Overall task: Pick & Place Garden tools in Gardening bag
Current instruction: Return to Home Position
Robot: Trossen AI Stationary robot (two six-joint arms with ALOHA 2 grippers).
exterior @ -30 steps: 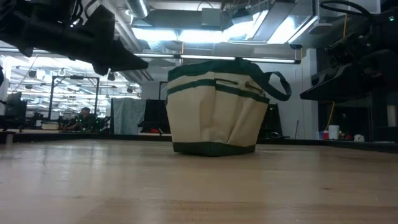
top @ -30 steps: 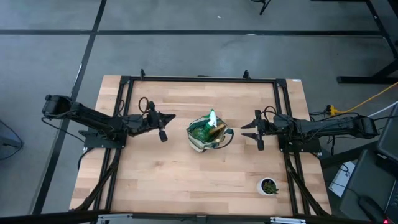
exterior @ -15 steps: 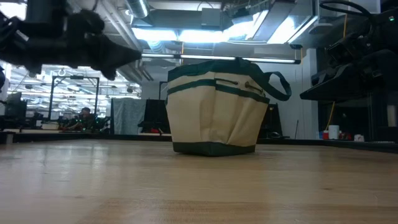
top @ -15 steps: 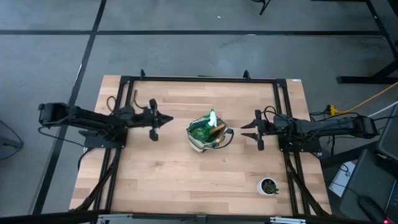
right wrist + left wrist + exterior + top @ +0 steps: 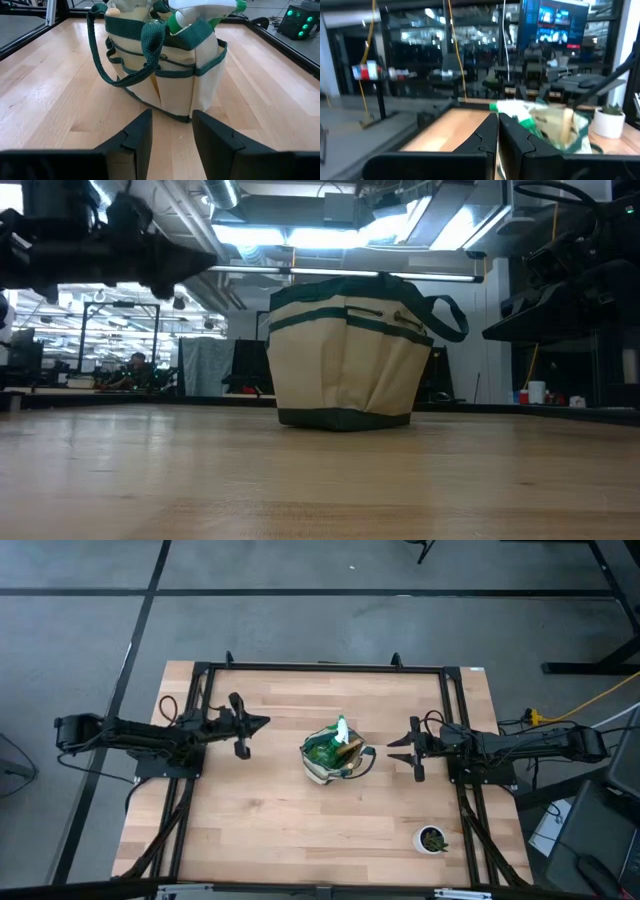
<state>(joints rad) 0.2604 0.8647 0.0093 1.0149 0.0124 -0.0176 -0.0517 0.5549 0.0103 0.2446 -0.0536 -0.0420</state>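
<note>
Logged pot (image 5: 432, 838) at near right corner of table (image 5: 260, 830), standing alone, well apart from everything else. Found bag (image 5: 335, 762) upright mid-table, sitting flat on the wood, cream sides with green trim, one green strap looping down the side facing the right arm. Spotted spray bottle (image 5: 200, 6) inside bag, white trigger poking above the rim, green body just under it. Caught a tan handle (image 5: 566, 121) sticking out next to it; couldn't tell which tool. Couldn't see deeper into the bag from any view. Located right gripper (image 5: 392, 748) just right of bag, near but not touching, above the wood and aimed straight at it; fingers (image 5: 137, 132) partly open, nothing between them. Located left gripper (image 5: 498, 117) on the opposite side, well apart from bag, raised off the table and pointed toward it; fingers pressed together, nothing held. Noted black frame (image 5: 320, 667) running along the far edge. Made out, past that edge, a bright room: ceiling lights (image 5: 330, 235), rows of desks, a seated person (image 5: 135, 364) far back in the low view, lit screen (image 5: 552, 20) in the left wrist view.
</note>
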